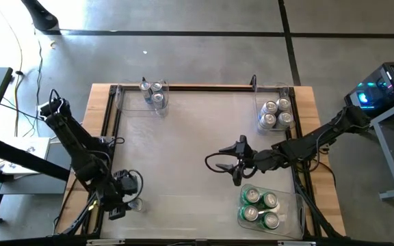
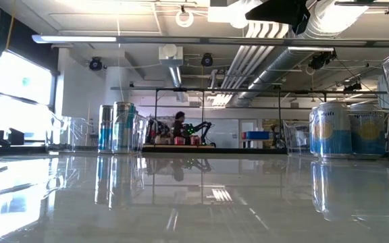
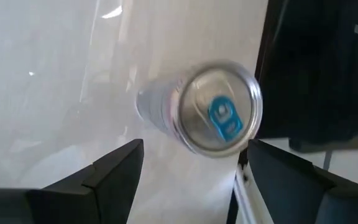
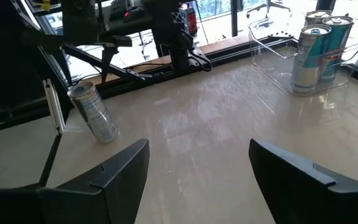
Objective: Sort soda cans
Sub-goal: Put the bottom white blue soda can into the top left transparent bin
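A silver-white soda can with a blue tab stands upright near the table's near left corner, also in the right wrist view. Its bottom end is down. My left gripper hangs above it, pointing steeply down. It is open, its fingers short of the can's top and touching nothing. In the high view the left gripper hides most of the can. My right gripper waits open over the table's middle right, with nothing between its fingers.
A clear bin with blue-and-silver cans stands at the far left corner. One with silver-white cans is at the far right, and one with green cans is at the near right. A dark frame rail runs along the table's left side.
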